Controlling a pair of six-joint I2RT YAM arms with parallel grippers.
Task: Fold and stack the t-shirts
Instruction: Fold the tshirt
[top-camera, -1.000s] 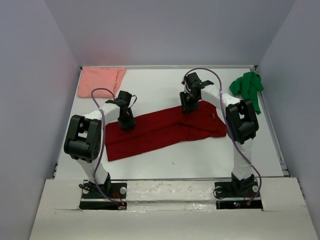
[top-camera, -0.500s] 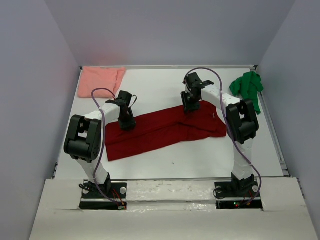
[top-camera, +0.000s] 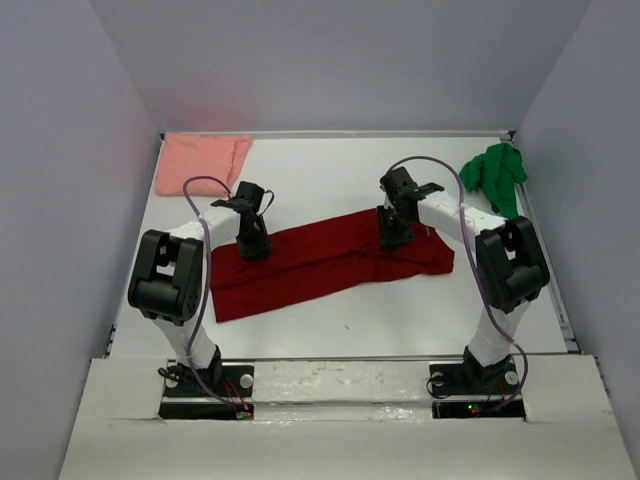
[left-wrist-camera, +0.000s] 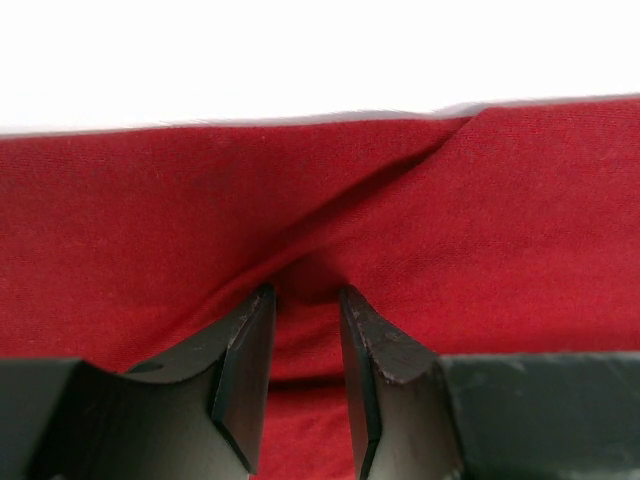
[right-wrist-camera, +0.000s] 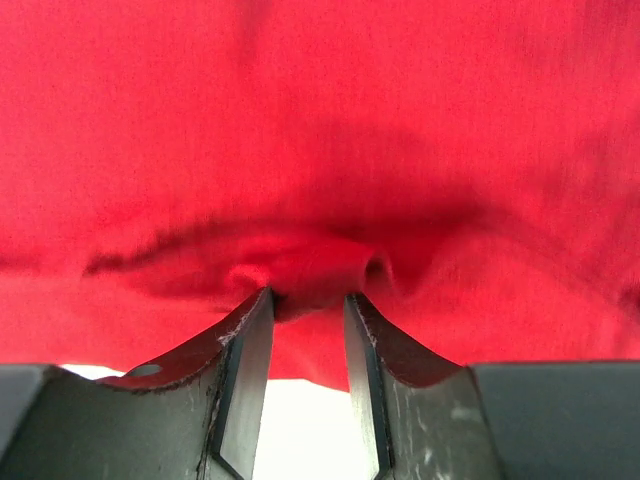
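Both pairs of jaws are partly open over cloth: the left gripper (top-camera: 252, 243) and the right gripper (top-camera: 392, 235) are each over a small fold of the dark red t-shirt (top-camera: 320, 262).

The white table (top-camera: 320, 185) carries all three shirts. The dark red t-shirt is the largest shape on it, spread across the middle in a long slanting band, its left end nearer the robot and its right end farther away. The left gripper stands on the band's far edge toward the left end; the right gripper stands on the right part of the band, a little inside its far edge.

The pink t-shirt (top-camera: 203, 160) lies fairly flat in the far left corner, well apart from both grippers. The green t-shirt (top-camera: 495, 175) sits crumpled by the far right edge, smaller in outline, also apart from the right gripper.

Seen from the left wrist, a ridge of red cloth rises between the jaws, with a crease running up and to the right from there. Seen from the right wrist, a puckered bunch of red cloth lies beneath the partly open jaws, and a strip of white table shows just below it.
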